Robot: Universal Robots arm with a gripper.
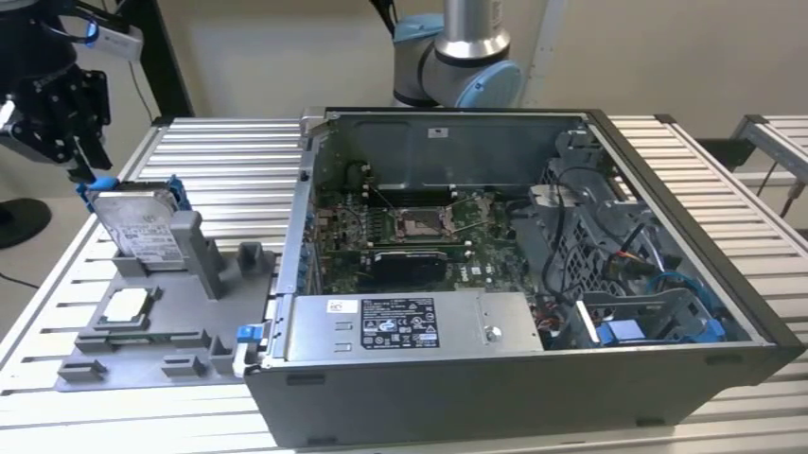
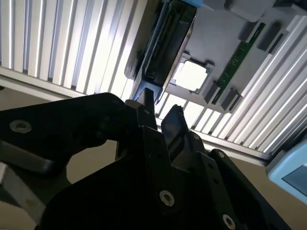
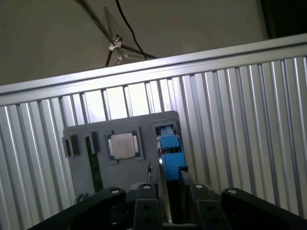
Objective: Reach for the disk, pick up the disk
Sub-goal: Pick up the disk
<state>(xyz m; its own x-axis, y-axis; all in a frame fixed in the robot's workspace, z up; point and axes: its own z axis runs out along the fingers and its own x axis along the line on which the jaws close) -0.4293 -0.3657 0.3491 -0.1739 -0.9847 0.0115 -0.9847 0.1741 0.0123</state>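
Straddling upright disk (image 1: 132,232) top with gripper (image 1: 81,168), jaws spread, close beside holder (image 1: 189,248) post, near chip (image 1: 127,305) and open case (image 1: 505,388).

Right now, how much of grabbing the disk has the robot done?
The reach looks nearly done: the gripper hangs at the top edge of the disk. In the first wrist view its open fingers sit on either side of the disk's thin edge. Squeezing and lifting are left: the disk stands upright in its grey holder.
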